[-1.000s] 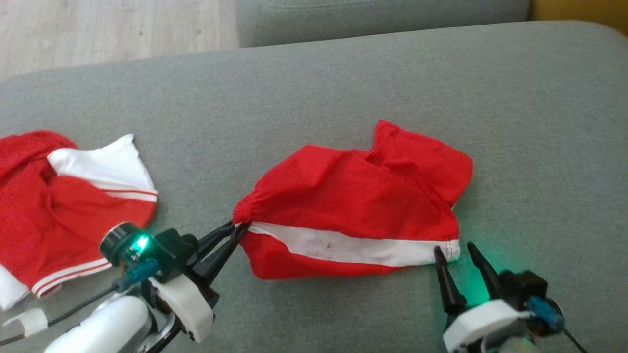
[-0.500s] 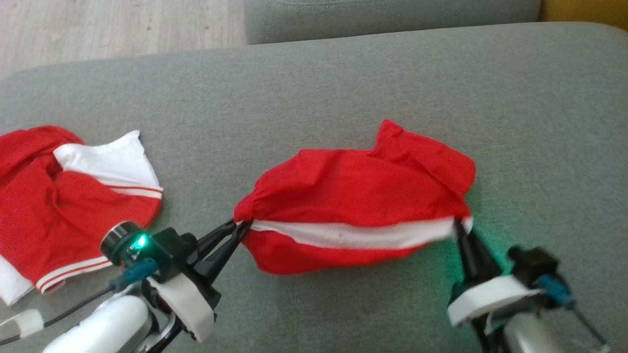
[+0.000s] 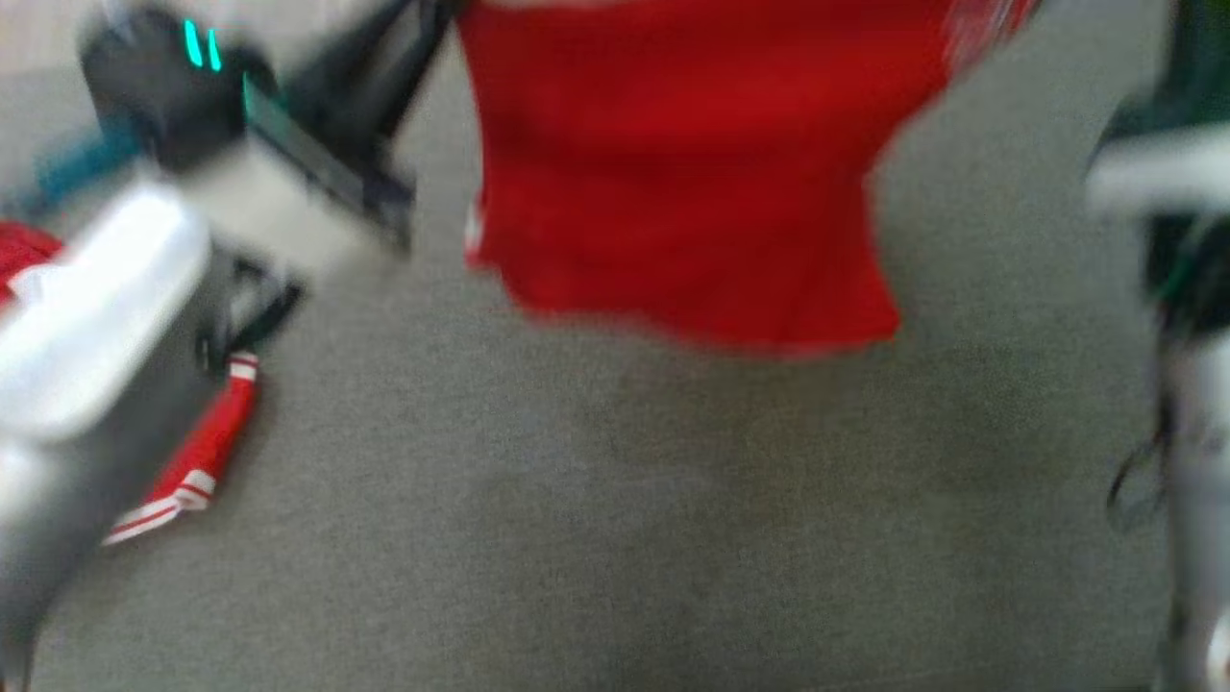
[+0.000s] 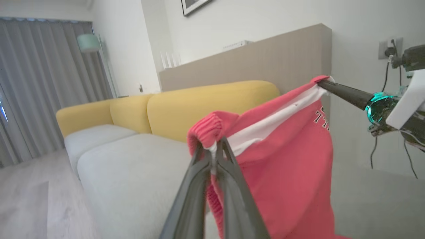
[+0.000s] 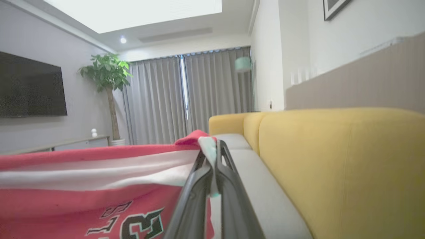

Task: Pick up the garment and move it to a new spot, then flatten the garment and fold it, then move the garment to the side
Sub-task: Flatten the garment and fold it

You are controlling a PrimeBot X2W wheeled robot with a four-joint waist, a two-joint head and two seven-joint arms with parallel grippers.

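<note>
The garment is red with a white band and dark lettering, and it hangs in the air above the grey cushion, stretched between both grippers. My left gripper is shut on its bunched red corner at the upper left of the blurred head view. In the left wrist view the left gripper pinches that corner of the garment. The right gripper grips the far corner by the white band. In the right wrist view the right gripper is shut on the garment at its white edge.
A second red-and-white garment lies on the cushion at the left, partly behind my left arm. The right arm stands at the right edge. A yellow backrest runs along the sofa, with a beige panel beyond it.
The right gripper closed on the garment's white-banded corner. Both arms then lifted the garment off the cushion, so it now hangs. The head view has shifted and blurred.
</note>
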